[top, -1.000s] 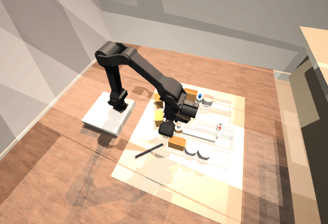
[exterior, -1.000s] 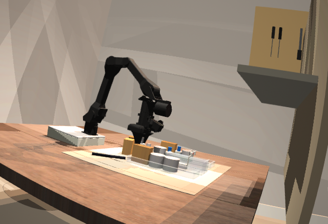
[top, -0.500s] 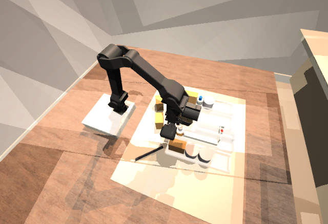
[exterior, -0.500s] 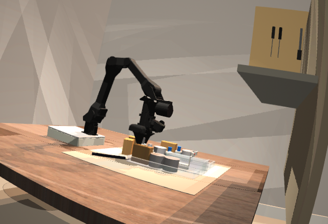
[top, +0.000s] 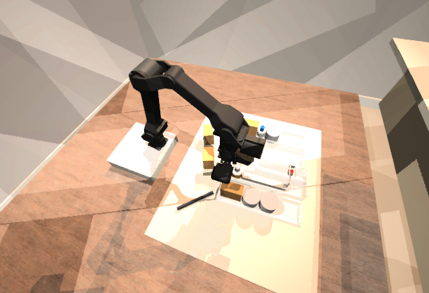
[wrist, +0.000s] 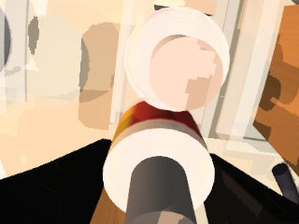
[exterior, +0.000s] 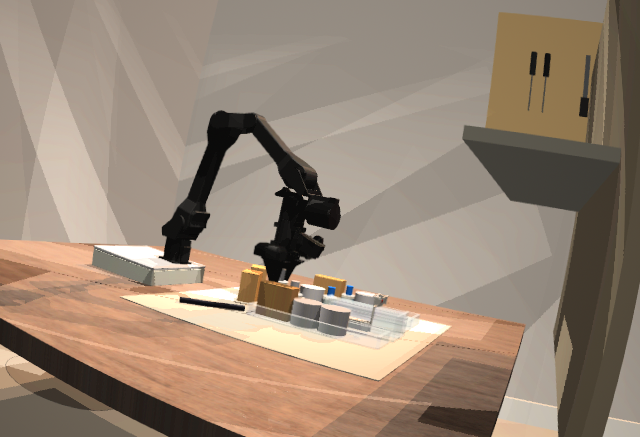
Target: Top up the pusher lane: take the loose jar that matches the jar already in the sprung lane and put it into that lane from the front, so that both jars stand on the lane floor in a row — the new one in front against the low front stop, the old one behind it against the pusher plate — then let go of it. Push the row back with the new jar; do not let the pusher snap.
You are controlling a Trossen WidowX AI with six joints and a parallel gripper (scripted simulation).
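Note:
My gripper [top: 226, 171] [exterior: 279, 269] is shut on a small jar [wrist: 159, 171] with a white body, a red band and a dark-looking cap. In the wrist view it fills the lower middle, gripped between the black fingers. It is at the front end of the clear sprung lane [top: 267, 182], low over the mat. A second jar [wrist: 181, 63], white with a pale top, stands just ahead of the held one between the lane's rails. In the top view a pale jar top [top: 237, 169] shows beside the gripper. A small part with a red mark [top: 291, 171] stands at the lane's far end.
A brown box [top: 231, 191] [exterior: 276, 295] and two grey cylinders [top: 259, 200] [exterior: 320, 313] stand in the neighbouring lane. Yellow boxes [top: 208, 141] and a blue-capped jar [top: 262, 129] are behind. A black rod [top: 195, 200] lies on the cream mat [top: 242, 255]. A shelf [exterior: 542, 163] juts out at the right.

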